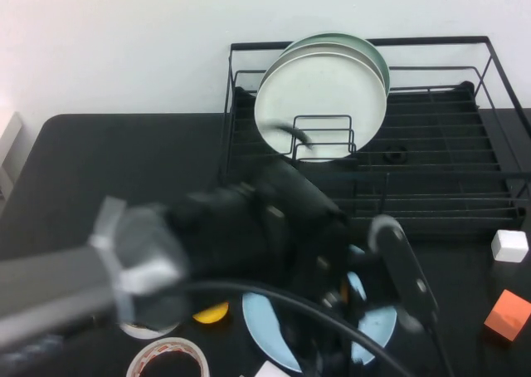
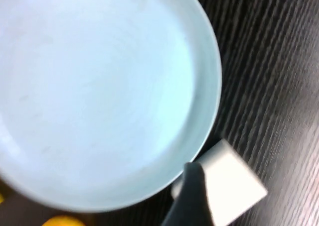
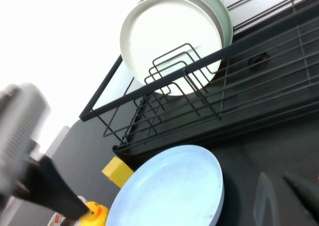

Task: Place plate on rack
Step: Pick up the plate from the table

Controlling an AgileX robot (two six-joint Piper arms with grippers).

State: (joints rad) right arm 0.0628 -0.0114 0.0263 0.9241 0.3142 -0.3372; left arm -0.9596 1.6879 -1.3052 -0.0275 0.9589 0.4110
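Flat on the dark table (image 1: 99, 161), just in front of the rack (image 1: 431, 186), lies the light-blue plate (image 3: 169, 191), largely hidden in the high view under the left arm. Over that plate hangs the left gripper (image 1: 328, 310), its blurred fingers not showing whether they are apart or closed, while the right gripper (image 3: 286, 196) sits closed high above the table. Inside the rack, three pale plates (image 1: 322, 90) stand upright; near the plate lie a white block (image 2: 229, 178), a yellow block (image 3: 117, 170) and a yellow duck (image 3: 94, 213).

The blurred left arm (image 1: 249, 236) hides most of the plate (image 1: 265, 323).
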